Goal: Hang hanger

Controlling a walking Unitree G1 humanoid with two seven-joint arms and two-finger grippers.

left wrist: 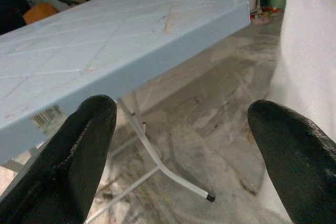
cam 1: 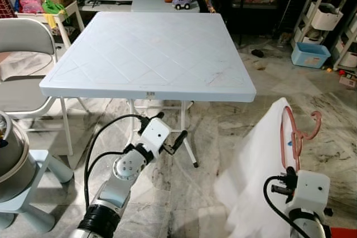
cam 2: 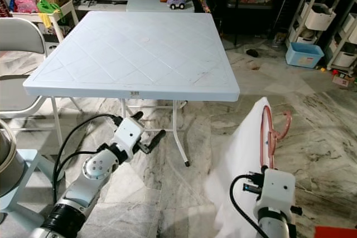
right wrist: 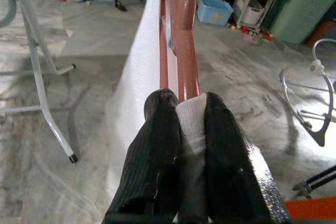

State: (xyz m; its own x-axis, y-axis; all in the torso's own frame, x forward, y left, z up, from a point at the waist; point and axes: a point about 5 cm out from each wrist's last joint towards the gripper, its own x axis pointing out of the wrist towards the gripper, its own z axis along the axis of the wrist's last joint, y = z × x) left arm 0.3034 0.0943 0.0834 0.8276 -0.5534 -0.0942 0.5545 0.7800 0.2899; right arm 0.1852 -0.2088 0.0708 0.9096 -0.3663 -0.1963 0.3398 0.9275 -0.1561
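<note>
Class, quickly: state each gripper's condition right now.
Left gripper: open, holding nothing, below the table edge.
Right gripper: closed on the pink hanger with white cloth.
</note>
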